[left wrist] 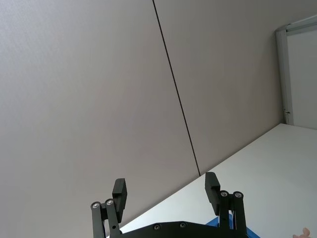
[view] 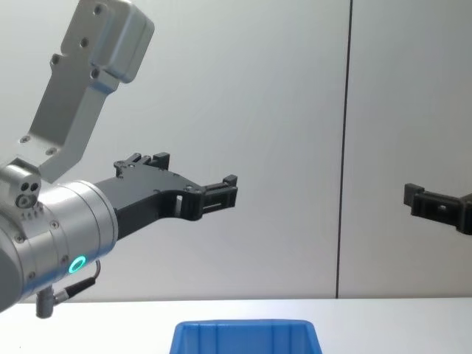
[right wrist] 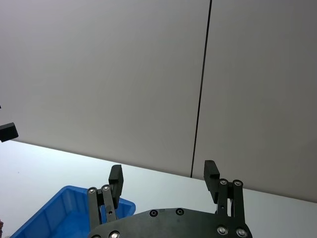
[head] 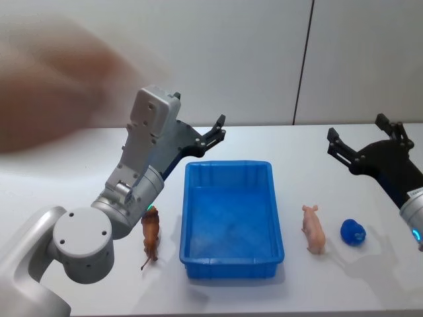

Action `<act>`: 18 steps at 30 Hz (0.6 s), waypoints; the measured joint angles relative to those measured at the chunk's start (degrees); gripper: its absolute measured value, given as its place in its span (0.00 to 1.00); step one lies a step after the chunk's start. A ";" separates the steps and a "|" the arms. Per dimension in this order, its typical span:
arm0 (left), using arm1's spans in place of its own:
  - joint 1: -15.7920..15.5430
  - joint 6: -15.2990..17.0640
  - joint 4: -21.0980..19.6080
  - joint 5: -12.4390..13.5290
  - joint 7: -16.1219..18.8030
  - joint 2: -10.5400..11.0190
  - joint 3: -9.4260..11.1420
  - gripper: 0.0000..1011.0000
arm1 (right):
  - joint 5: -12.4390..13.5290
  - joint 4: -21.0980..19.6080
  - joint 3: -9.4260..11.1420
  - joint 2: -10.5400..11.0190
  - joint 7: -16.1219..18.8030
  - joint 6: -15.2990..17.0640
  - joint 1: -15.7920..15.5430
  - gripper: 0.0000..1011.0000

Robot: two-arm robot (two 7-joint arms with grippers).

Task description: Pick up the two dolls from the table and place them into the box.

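Left gripper [head: 215, 131]: open, raised beyond the box's [head: 231, 261] left corner.
Right gripper [head: 355, 127]: open, raised far right.
Blue doll [head: 353, 232]: on the surface [head: 310, 165], right of the box, beside a pink pig [head: 314, 228].

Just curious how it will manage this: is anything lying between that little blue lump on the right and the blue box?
Yes. The pink pig lies on the table between the blue lump and the box, apart from both. The open right gripper hangs above, farther back.
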 joint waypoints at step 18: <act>0.00 0.00 0.00 0.00 0.00 0.00 0.00 0.99 | 0.00 0.00 0.00 0.00 0.00 0.00 0.00 0.99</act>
